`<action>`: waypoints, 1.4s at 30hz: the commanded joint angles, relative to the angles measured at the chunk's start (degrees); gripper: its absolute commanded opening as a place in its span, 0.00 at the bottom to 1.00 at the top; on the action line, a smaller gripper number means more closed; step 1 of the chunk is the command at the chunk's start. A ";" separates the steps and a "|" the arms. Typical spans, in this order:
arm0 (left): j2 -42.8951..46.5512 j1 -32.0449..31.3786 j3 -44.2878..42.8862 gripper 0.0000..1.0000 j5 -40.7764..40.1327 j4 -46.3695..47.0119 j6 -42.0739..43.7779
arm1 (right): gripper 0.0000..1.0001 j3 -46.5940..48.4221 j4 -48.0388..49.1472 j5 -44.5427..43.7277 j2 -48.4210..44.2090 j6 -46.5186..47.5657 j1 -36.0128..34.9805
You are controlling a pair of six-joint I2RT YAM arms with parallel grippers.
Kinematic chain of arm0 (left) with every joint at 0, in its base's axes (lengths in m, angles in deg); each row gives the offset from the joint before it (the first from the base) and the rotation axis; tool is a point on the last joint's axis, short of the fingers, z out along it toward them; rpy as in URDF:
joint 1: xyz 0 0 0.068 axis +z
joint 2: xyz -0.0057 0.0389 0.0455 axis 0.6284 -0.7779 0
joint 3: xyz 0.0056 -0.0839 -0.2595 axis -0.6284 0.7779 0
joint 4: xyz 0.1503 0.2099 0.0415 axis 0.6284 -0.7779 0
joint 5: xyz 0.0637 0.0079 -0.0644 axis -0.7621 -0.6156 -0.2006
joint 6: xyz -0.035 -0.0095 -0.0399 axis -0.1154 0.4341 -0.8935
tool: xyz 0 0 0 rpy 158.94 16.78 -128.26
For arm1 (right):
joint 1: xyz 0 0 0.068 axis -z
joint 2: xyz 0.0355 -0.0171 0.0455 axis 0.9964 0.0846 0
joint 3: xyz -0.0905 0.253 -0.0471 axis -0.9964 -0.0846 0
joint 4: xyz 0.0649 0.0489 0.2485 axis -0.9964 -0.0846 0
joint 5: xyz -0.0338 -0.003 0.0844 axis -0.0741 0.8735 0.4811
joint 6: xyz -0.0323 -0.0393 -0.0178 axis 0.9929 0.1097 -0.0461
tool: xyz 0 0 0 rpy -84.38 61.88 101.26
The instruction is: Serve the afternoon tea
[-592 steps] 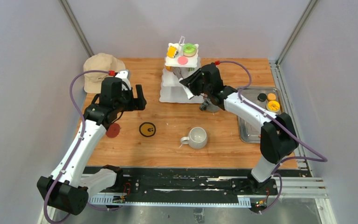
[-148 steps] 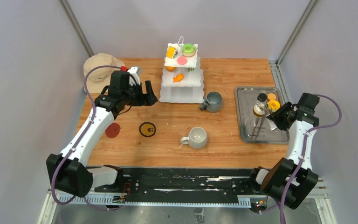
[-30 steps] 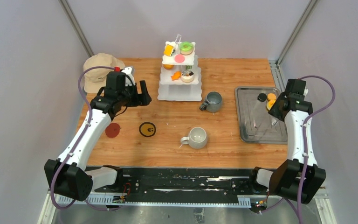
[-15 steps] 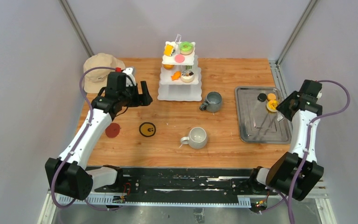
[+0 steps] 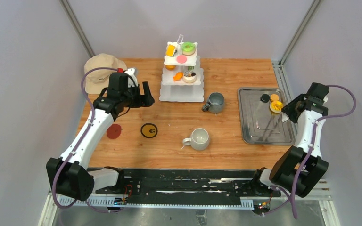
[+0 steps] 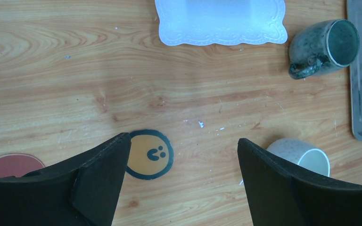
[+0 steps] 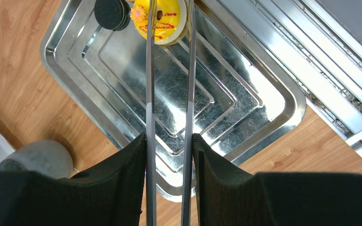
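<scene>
Two mugs stand on the wooden table (image 5: 235,75): the dark mug (image 5: 215,102) just right of the white three-tier stand (image 5: 181,94), the pale mug (image 5: 200,138) nearer the arms. Plain grey walls close the table in on three sides. Toy pastries (image 5: 188,48) sit on the stand's upper tiers. A yellow pastry (image 7: 162,21) and a black piece (image 7: 111,12) lie at the far end of the steel tray (image 7: 235,108). The right gripper (image 7: 168,141) is clamped on metal tongs (image 7: 188,94) reaching over the yellow pastry; contact cannot be told. The left gripper (image 6: 184,143) hovers, jaws wide apart, above a smiley coaster (image 6: 149,154). A red coaster (image 5: 114,131) and beige hat (image 5: 101,70) lie further left.
</scene>
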 commanded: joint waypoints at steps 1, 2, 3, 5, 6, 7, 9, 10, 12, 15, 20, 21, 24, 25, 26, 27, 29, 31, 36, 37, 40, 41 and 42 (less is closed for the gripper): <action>-0.63 0.16 -0.26 0.88 0.60 1.58 -0.18 | 0.37 -1.19 1.57 1.00 -1.14 -0.96 1.37; -0.76 0.12 -0.30 0.88 0.68 1.65 -0.17 | 0.37 -1.34 1.65 0.91 -1.17 -0.84 1.43; -0.86 0.12 -0.25 0.88 0.70 1.66 -0.16 | 0.37 -1.49 1.66 0.92 -1.04 -0.80 1.44; -1.07 0.12 -0.30 0.88 0.85 1.67 -0.16 | 0.37 -1.78 1.67 1.67 -0.46 -0.93 1.70; -1.08 0.12 -0.30 0.88 0.87 1.67 -0.19 | 0.37 -1.87 1.66 2.28 -0.09 -1.10 1.85; -1.08 0.12 -0.22 0.88 0.78 1.67 -0.09 | 0.37 -1.91 1.73 3.14 0.15 -1.29 1.95; -1.04 0.12 -0.11 0.88 0.63 1.67 -0.09 | 0.38 -1.97 1.75 4.21 0.62 -1.52 2.23; -0.93 0.12 -0.05 0.88 0.52 1.71 -0.01 | 0.38 -1.99 1.83 4.66 0.80 -1.60 2.25; -1.06 0.12 -0.04 0.88 0.50 1.68 -0.02 | 0.38 -2.31 2.12 5.39 1.33 -1.81 2.41; -1.27 0.16 -0.12 0.88 0.59 1.67 0.11 | 0.37 -2.61 2.35 7.06 2.14 -1.93 2.89; -1.17 0.12 -0.09 0.88 0.44 1.65 0.07 | 0.28 -3.00 2.34 8.62 2.73 -1.84 3.34; -1.09 0.12 -0.08 0.88 0.49 1.67 0.12 | 0.25 -3.04 2.33 8.82 2.53 -1.80 3.44; -1.00 0.12 0.05 0.88 0.50 1.58 0.08 | 0.16 -3.01 2.27 9.05 1.65 -1.66 3.63; -0.95 0.12 0.05 0.88 0.52 1.58 0.10 | 0.13 -2.92 2.13 9.16 1.32 -1.62 3.70; -0.91 0.12 0.05 0.88 0.52 1.58 0.07 | 0.09 -2.81 1.98 9.18 0.92 -1.65 3.74; -0.93 0.12 0.05 0.88 0.58 1.58 0.08 | 0.05 -2.66 1.78 9.19 0.54 -1.62 3.70; -0.85 0.12 0.05 0.88 0.61 1.65 0.09 | 0.01 -2.56 1.66 9.27 -0.15 -1.62 3.71; -0.88 0.12 0.07 0.88 0.72 1.88 0.09 | 0.01 -2.53 1.48 9.44 -0.86 -1.77 3.68; -0.55 0.12 -0.03 0.88 0.88 1.88 -0.06 | 0.01 -2.34 1.11 10.05 -2.14 -1.95 3.75; -0.21 0.12 0.15 0.88 0.84 1.99 -0.11 | 0.00 -2.33 0.94 10.18 -2.42 -1.96 3.74; 0.42 0.12 0.68 0.88 0.72 1.87 0.01 | 0.01 -2.00 0.09 10.33 -3.79 -1.75 3.73; 0.49 0.12 0.73 0.88 0.63 1.73 0.00 | 0.01 -1.98 -0.19 10.45 -4.40 -1.64 3.75; 0.62 0.16 0.78 0.88 0.58 1.63 0.06 | 0.01 -1.99 -0.45 10.61 -5.27 -1.56 3.75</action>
